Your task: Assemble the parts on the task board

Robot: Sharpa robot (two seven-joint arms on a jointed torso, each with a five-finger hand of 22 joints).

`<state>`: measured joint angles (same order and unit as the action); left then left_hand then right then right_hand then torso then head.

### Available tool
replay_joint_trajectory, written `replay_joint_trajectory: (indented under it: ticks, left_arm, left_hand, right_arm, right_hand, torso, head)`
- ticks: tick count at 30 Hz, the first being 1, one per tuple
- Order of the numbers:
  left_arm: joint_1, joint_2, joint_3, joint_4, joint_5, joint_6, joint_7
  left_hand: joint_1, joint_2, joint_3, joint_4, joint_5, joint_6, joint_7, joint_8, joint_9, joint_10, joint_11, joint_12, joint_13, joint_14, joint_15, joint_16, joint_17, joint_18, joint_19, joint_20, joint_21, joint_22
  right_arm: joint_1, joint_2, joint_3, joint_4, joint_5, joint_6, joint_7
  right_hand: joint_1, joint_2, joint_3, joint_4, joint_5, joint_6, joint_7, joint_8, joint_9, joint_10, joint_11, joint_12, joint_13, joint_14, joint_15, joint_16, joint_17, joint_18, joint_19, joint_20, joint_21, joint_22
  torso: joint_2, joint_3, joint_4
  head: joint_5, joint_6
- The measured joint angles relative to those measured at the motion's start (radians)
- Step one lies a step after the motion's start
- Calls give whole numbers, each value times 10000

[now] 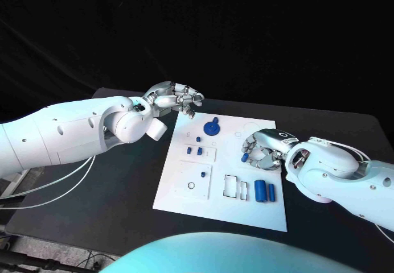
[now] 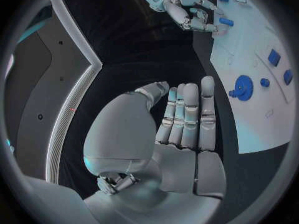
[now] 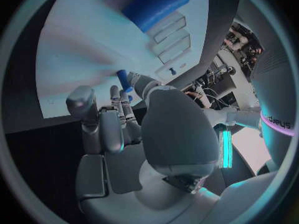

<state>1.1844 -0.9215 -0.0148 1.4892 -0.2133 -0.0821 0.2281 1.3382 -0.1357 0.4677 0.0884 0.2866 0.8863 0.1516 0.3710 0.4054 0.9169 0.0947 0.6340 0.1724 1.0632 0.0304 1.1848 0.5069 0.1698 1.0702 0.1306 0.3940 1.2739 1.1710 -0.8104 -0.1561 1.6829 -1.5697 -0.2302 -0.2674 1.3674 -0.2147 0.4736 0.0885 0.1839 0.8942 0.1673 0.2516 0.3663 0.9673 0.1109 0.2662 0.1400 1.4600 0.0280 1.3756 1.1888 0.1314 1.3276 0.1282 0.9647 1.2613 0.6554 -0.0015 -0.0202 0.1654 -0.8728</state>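
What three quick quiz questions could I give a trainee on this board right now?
1. True or false: the left hand rests on the task board.
2. The right hand holds: A) the blue gear; B) a small blue peg; C) nothing.
3. Which parts lie side by side at the board's near right?

Key: 1. False; it is over the black table off the board's far left corner, holding nothing. 2. B, pinched in its fingers over the board. 3. The two blue cylinders.
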Motion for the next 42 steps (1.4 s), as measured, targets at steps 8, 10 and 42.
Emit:
replay_joint_trajectory:
  ticks: [8, 10, 42]
  left_arm:
    - [0, -5, 0, 3, 0, 15, -9]
    - [0, -5, 0, 4, 0, 16, -10]
    - [1, -19, 0, 18, 0, 49, -35]
  left_hand:
    - [0, 0, 0, 0, 0, 0, 0, 0, 13, 0, 0, 0, 0, 0, 0, 0, 0, 1, 0, 0, 0, 0]
    - [0, 0, 0, 0, 0, 0, 0, 0, 13, 0, 0, 0, 0, 0, 0, 0, 0, 0, 0, 0, 0, 0]
    - [0, 0, 0, 0, 0, 1, 0, 52, 30, 0, 0, 47, 0, 0, 0, 0, 0, 0, 0, 0, 0, -9]
  right_arm:
    - [-34, 115, -13, -104, 2, -23, 0]
    - [-52, 133, -19, -115, 5, -30, 2]
    - [-158, 201, -32, -29, -306, -790, -105]
  right_hand:
    - [-184, -184, 1026, 137, -61, 448, -68, 181, -35, 699, -120, 38, -92, 69, -69, 91, 151, 0, 255, -110, 445, 287]
    - [-184, -184, 1050, 136, -61, 454, -62, 190, -25, 709, -110, 38, -92, 69, -68, 91, 151, 0, 265, -120, 444, 298]
    - [-344, -99, 1849, -251, -396, 1436, -548, 947, 410, 1881, -413, 77, 122, 49, -446, 228, 390, -157, 550, -406, 906, 469]
  torso:
    - [-1, 1, 1]
    - [-2, 1, -2]
    - [-7, 3, -1]
  head:
    - [3, 0]
    - [14, 0]
    - [-7, 0]
